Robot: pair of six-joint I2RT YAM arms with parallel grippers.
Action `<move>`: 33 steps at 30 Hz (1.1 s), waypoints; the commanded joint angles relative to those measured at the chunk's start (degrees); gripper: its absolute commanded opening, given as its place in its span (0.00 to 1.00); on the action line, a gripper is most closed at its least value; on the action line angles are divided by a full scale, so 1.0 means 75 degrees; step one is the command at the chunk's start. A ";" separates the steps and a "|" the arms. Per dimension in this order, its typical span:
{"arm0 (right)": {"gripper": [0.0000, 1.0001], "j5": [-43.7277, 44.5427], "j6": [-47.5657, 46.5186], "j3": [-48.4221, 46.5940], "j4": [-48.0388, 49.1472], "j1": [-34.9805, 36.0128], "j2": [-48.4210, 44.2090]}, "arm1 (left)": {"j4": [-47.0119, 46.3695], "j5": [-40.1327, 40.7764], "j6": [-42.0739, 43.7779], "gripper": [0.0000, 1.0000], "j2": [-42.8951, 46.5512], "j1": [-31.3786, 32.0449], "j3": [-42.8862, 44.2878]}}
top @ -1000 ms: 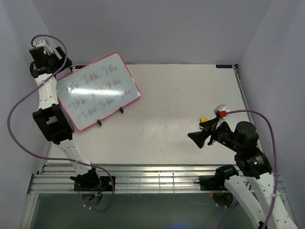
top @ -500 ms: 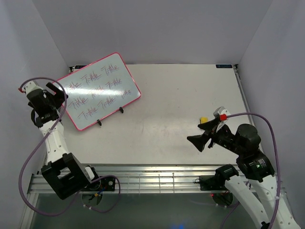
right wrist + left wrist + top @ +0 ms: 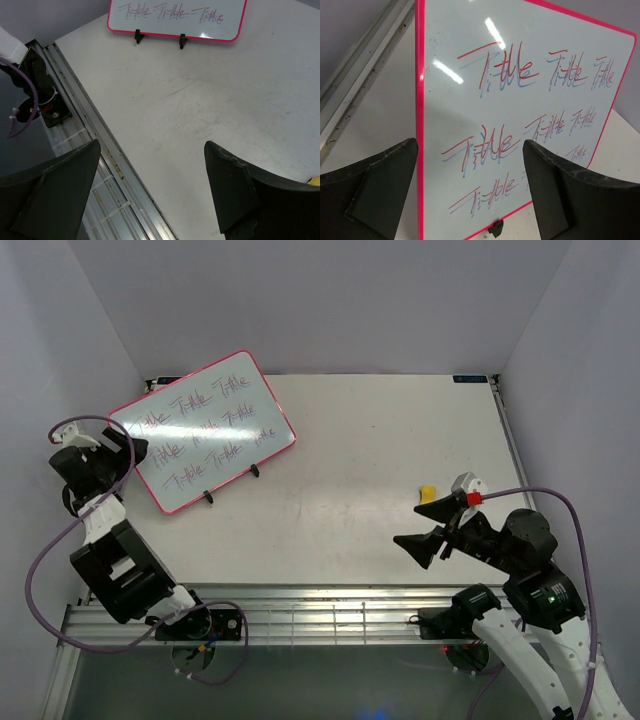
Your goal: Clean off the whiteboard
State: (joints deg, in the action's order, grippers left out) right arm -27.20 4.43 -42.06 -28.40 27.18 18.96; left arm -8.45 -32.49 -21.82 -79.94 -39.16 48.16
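The whiteboard (image 3: 205, 430) stands tilted at the back left on black stand legs (image 3: 208, 497). It has a pink frame and three rows of pink-grey handwriting. My left gripper (image 3: 128, 452) is open and empty, right at the board's left edge. In the left wrist view the board (image 3: 520, 100) fills the frame and its pink left edge runs between the open fingers of my left gripper (image 3: 470, 145). My right gripper (image 3: 425, 545) is open and empty above the table at the near right. A small yellow eraser block (image 3: 427, 494) lies just behind it. The right wrist view shows my right gripper (image 3: 152, 145) open, and the board (image 3: 177, 17) far off.
Aluminium rails (image 3: 330, 615) run along the near edge and also show in the right wrist view (image 3: 95, 140). Grey walls close the left, back and right sides. A purple cable (image 3: 40, 550) loops beside the left arm. A sliver of the eraser (image 3: 315, 180) shows at the right.
The left arm has swung down from the back left corner, and its gripper now faces the board's left edge. The right gripper has drifted toward the near edge, away from the eraser.
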 commanded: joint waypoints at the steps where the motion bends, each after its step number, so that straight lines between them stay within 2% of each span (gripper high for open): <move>1: 0.90 -0.0193 -0.0156 -0.0333 -0.0010 0.0173 -0.0126 | -0.0618 -0.1043 0.0331 0.96 -0.0496 -0.0205 0.0234; 4: 0.90 -0.0229 -0.0192 -0.0356 0.0002 0.0278 -0.0102 | -0.0830 -0.1501 0.0425 0.96 -0.0941 -0.0228 0.0491; 10: 0.90 -0.0322 -0.0239 -0.0462 0.0014 0.0372 0.0061 | -0.0888 -0.1550 0.0683 0.95 -0.1457 -0.0322 0.0738; 18: 0.90 -0.0276 -0.0320 -0.0520 -0.0091 0.0407 0.0249 | -0.1369 -0.3951 0.0310 0.93 -0.2687 -0.0334 0.1558; 25: 0.90 -0.0240 -0.0379 -0.0614 -0.0186 0.0443 0.0401 | -0.1954 -0.4561 0.0109 0.91 -0.3274 -0.0310 0.1547; 33: 0.90 -0.0451 -0.0426 -0.0591 -0.0139 0.0466 0.0706 | -0.2869 -0.5089 -0.0324 0.82 -0.3579 -0.0322 0.1465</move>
State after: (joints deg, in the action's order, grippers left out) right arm -29.08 2.33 -44.58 -30.28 30.17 23.55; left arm -24.75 -66.17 -23.09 -107.48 -41.30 58.63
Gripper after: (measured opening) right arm 0.898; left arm 0.834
